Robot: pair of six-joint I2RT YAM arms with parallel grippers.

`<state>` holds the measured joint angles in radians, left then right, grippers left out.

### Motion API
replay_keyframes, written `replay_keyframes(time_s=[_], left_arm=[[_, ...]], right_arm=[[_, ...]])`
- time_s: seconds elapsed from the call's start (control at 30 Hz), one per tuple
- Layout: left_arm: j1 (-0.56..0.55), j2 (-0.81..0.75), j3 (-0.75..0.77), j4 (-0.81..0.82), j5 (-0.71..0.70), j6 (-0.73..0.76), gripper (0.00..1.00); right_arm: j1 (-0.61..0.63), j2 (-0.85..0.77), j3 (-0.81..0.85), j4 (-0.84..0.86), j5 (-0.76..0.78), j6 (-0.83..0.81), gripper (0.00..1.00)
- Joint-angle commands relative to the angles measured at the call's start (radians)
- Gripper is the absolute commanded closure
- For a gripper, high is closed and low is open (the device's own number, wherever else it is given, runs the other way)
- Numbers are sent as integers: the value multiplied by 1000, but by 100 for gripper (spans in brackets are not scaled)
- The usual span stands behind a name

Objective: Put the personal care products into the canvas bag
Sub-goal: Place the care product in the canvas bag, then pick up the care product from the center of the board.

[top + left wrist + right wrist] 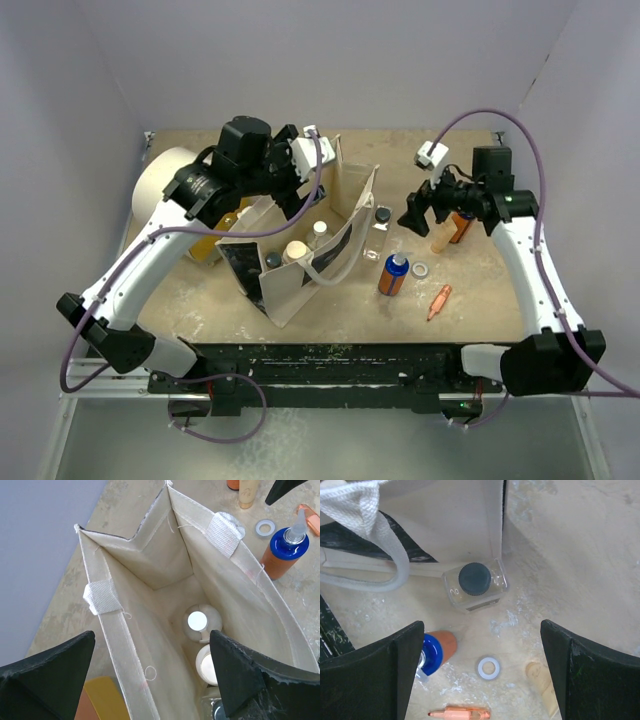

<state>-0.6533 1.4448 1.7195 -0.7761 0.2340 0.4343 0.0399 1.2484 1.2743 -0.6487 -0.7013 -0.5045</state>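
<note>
The cream canvas bag stands open at mid-table. My left gripper hovers open and empty over its mouth. Inside the bag lie two white bottles and a clear bottle with a dark cap, partly hidden by my finger. My right gripper is open and empty above the table right of the bag. Under it stand a clear bottle with a black cap, an orange bottle with a blue top and a beige tapered bottle. An orange dark-topped bottle stands behind it.
A big white drum lies at the far left, a yellow and orange thing beside the bag. A white ring and a pink pen-shaped tube lie on the table near the orange bottle.
</note>
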Motion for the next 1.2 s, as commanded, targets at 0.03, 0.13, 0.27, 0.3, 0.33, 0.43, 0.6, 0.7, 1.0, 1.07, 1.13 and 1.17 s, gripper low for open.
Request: replay_keyframes(time_s=[0.03, 0.13, 0.27, 0.3, 0.33, 0.43, 0.6, 0.7, 1.0, 1.07, 1.13, 1.17], left_arm=[[16, -60, 37, -37, -35, -12, 0], [27, -78, 20, -43, -35, -17, 1], [71, -101, 8, -52, -15, -24, 1], [82, -108, 5, -52, -8, -26, 1], [95, -116, 2, -52, 1, -27, 1], [126, -136, -7, -51, 21, -29, 1], [166, -163, -20, -51, 48, -35, 1], [182, -176, -30, -46, 59, -37, 1], [214, -200, -57, -31, 86, -57, 1], [219, -206, -64, -23, 78, -58, 1], [220, -212, -70, -19, 73, -57, 1], [222, -215, -74, -19, 74, -56, 1]], right_arm=[[70, 57, 34, 10, 35, -103, 0], [99, 96, 30, 20, 45, -137, 0], [120, 141, 23, 45, 45, -161, 0], [123, 149, 17, 56, 43, -165, 0], [126, 156, 9, 72, 42, -166, 0], [130, 169, -23, 130, 26, -169, 0], [136, 188, -74, 190, -13, -177, 0], [139, 195, -112, 238, -23, -172, 0], [149, 241, -172, 334, -41, -159, 3], [154, 256, -173, 341, -42, -160, 4], [157, 265, -174, 346, -45, -162, 5], [158, 270, -174, 347, -48, -163, 6]])
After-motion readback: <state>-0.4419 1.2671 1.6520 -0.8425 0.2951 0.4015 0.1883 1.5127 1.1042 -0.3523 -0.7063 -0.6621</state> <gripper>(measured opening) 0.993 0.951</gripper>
